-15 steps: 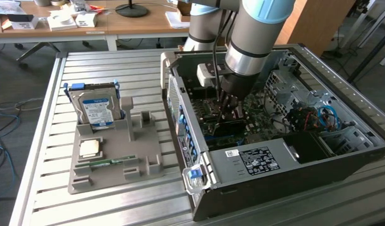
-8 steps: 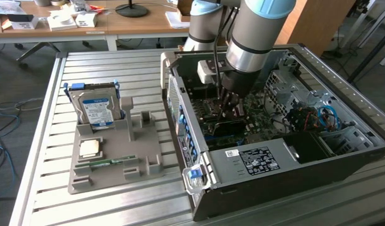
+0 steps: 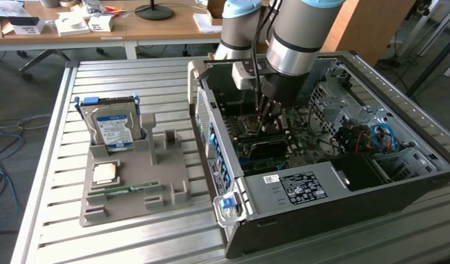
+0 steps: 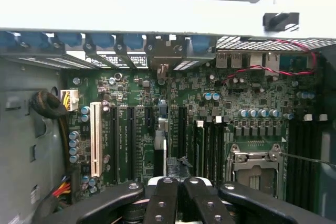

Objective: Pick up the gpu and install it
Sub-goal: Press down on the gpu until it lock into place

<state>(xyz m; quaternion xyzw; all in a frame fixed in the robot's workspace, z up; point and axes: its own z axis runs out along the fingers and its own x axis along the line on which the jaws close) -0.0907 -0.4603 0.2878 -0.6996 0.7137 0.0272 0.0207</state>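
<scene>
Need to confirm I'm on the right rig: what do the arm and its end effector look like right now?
The arm has thick silver-grey tube segments with a light blue-grey joint cap and a black collar low down. A black cable runs along it, and a white boxy module is mounted on its side. The end effector is black, with jointed link fingers studded with round silver pins.

A slatted metal table (image 3: 56, 165) spans the scene. At eleven o'clock stands a wooden desk (image 3: 137, 27) with clutter and a black lamp base (image 3: 154, 11); grey floor (image 3: 20, 93) with blue cables (image 3: 1, 165) lies at nine o'clock.
</scene>
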